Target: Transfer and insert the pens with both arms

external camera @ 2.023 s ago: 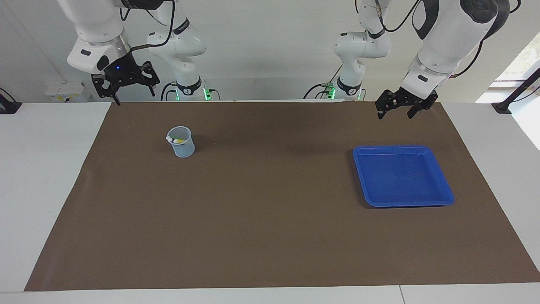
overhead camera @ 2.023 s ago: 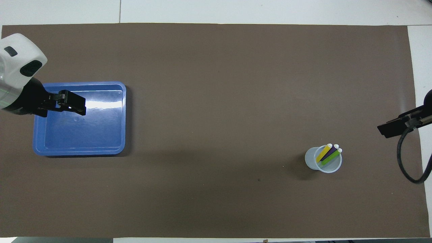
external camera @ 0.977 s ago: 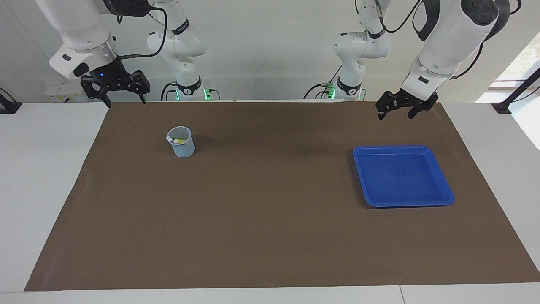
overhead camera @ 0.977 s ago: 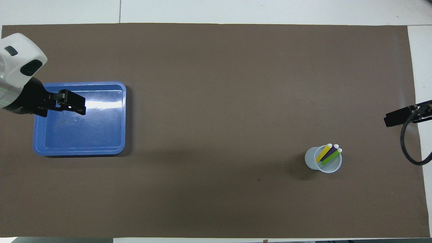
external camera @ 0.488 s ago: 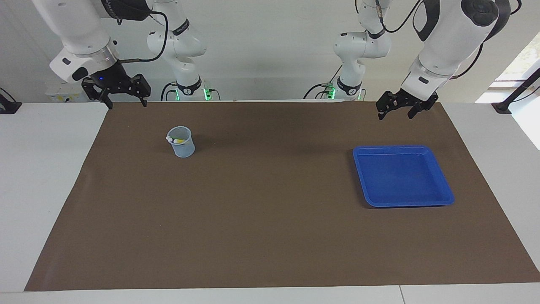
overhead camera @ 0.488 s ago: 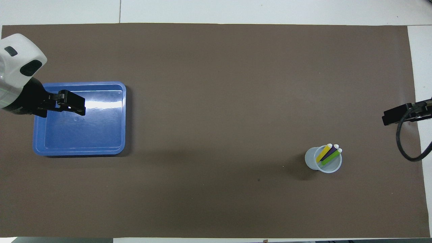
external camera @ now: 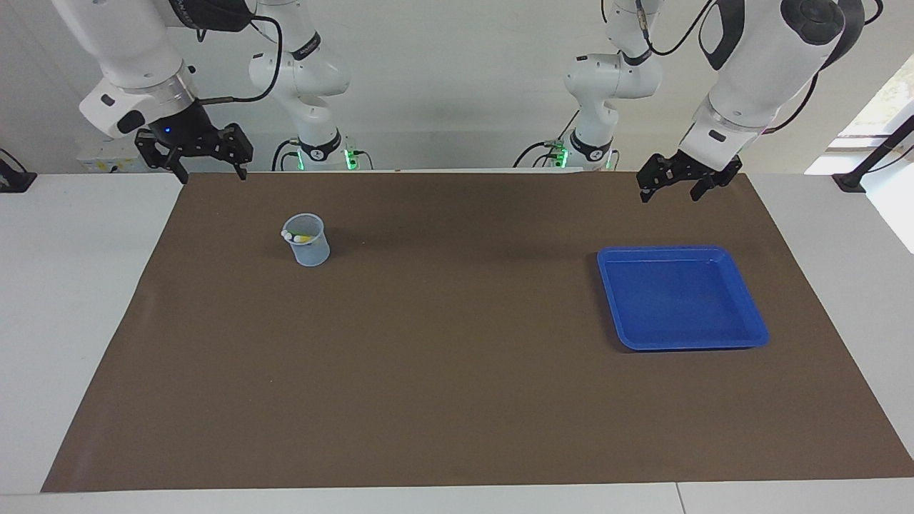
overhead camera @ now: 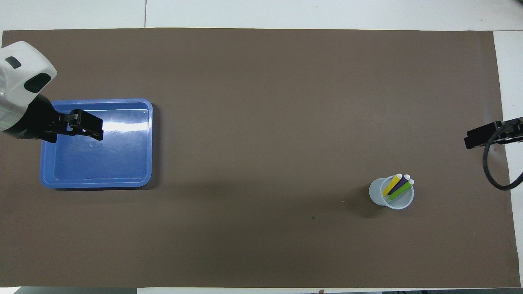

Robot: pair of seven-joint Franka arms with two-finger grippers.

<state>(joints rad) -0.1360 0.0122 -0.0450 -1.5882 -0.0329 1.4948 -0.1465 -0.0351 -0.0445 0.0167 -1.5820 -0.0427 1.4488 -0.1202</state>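
Yellow, purple and green pens (overhead camera: 397, 186) lean in a translucent plastic cup (overhead camera: 391, 192), pale tips up, toward the right arm's end; blue plastic tray (external camera: 680, 297) well apart; left gripper (external camera: 673, 188) and right gripper (external camera: 207, 168) both spread, empty.

No readable text, labels, brands, numbers or signs anywhere in either view. Small dark markings on the arm bases are too small to make out.
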